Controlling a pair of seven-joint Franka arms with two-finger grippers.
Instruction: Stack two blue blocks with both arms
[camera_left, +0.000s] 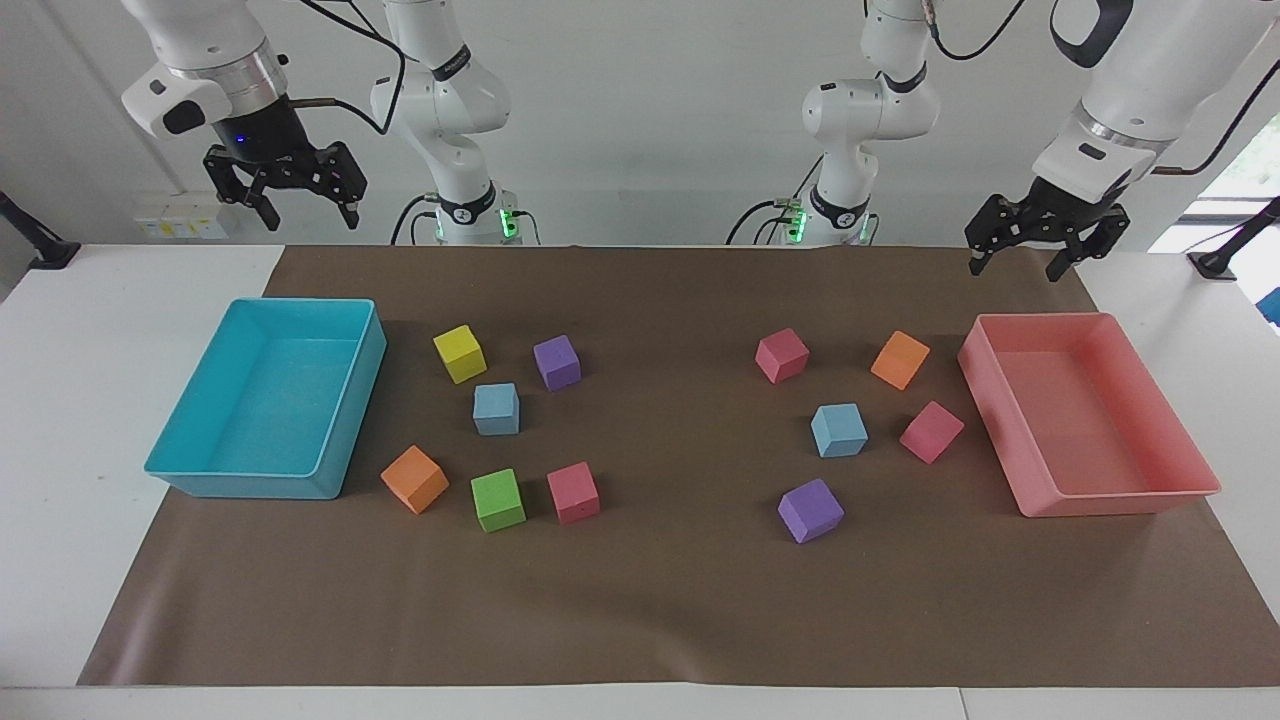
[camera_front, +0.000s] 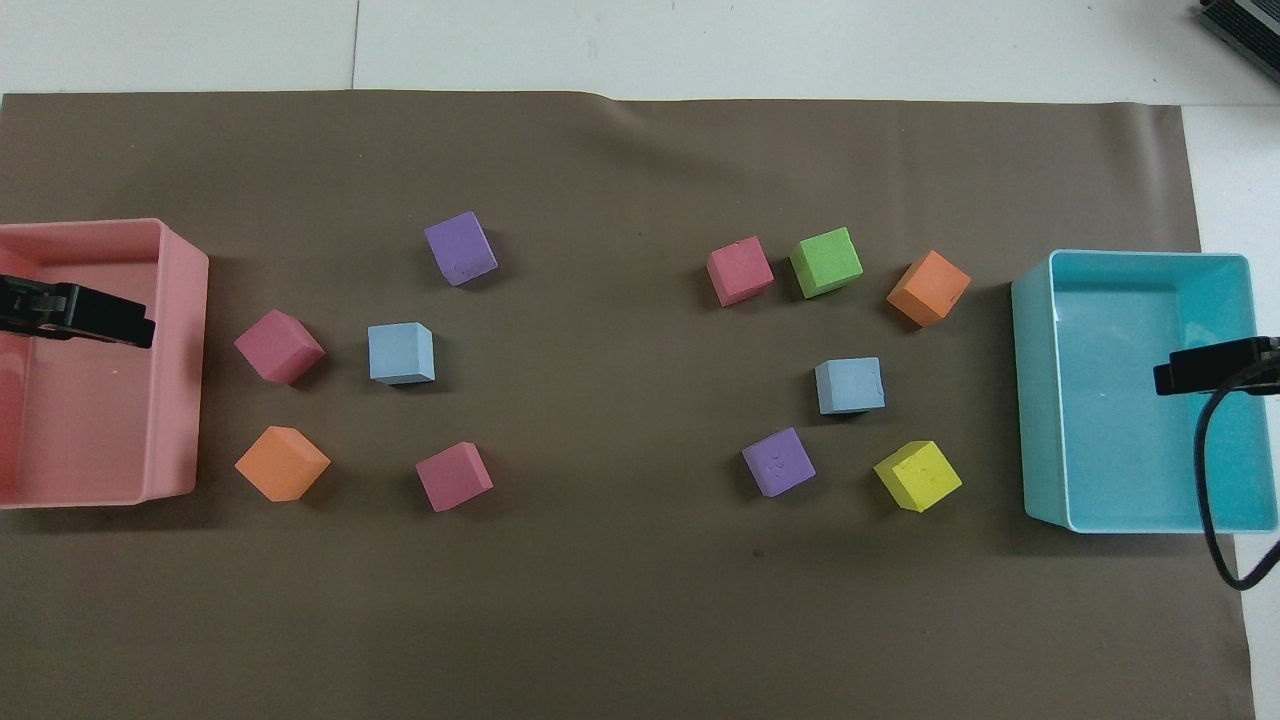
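Observation:
Two sky-blue blocks lie apart on the brown mat. One blue block (camera_left: 496, 409) (camera_front: 849, 386) sits among the cubes near the turquoise tray, between a yellow and a green cube. The other blue block (camera_left: 838, 430) (camera_front: 401, 353) sits toward the pink tray, beside a pink cube. My right gripper (camera_left: 310, 213) (camera_front: 1210, 365) hangs open and empty high over the turquoise tray. My left gripper (camera_left: 1015, 266) (camera_front: 100, 320) hangs open and empty high over the pink tray. Both arms wait, away from the blocks.
A turquoise tray (camera_left: 352, 380) stands at the right arm's end and a pink tray (camera_left: 985, 400) at the left arm's end. Around the blue blocks lie yellow (camera_left: 459, 353), purple (camera_left: 556, 361), orange (camera_left: 414, 479), green (camera_left: 497, 499) and pink (camera_left: 573, 492) cubes, and several more near the pink tray.

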